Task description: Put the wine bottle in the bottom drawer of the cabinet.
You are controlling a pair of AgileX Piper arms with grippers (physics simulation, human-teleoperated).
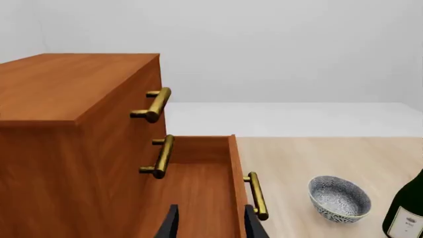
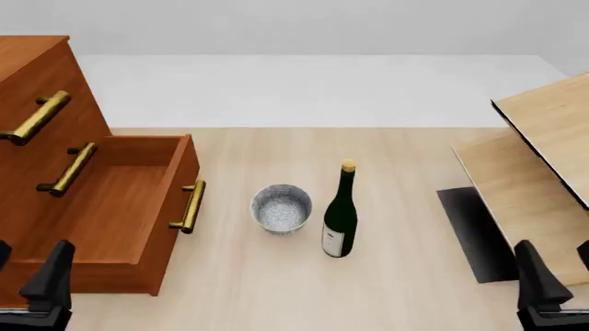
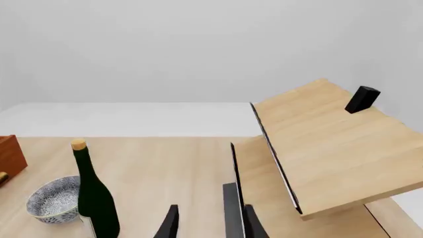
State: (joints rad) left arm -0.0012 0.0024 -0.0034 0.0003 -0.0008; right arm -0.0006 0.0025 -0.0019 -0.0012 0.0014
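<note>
The table (image 2: 405,289) is a pale wood surface filling most of the front view. On its left stands the cabinet (image 2: 32,76), a reddish-brown chest whose two upper drawer fronts are shut, each with a brass bar handle. The bottom drawer (image 2: 110,207) is pulled well out toward the middle of the table — an open wooden box with nothing visible inside, and one brass handle (image 2: 190,205) on its front.

On the right side sits a pale wood panel structure (image 2: 543,131), its upper board tilted, with a dark flat mat (image 2: 474,231) on the table just beside it. In the right wrist view a small black block (image 3: 362,99) rests on the upper board.

The wine bottle (image 2: 341,210) stands upright near the table's centre, outside the drawer and well apart from both arms, cork on top and white label facing the camera. Just to its left, close but not touching, is a grey speckled bowl (image 2: 281,208), between bottle and drawer front.

The left gripper (image 1: 210,223) hangs above the open drawer — fingers spread, nothing between them. The right gripper (image 3: 210,223) is likewise parted and empty, near the panel structure.
</note>
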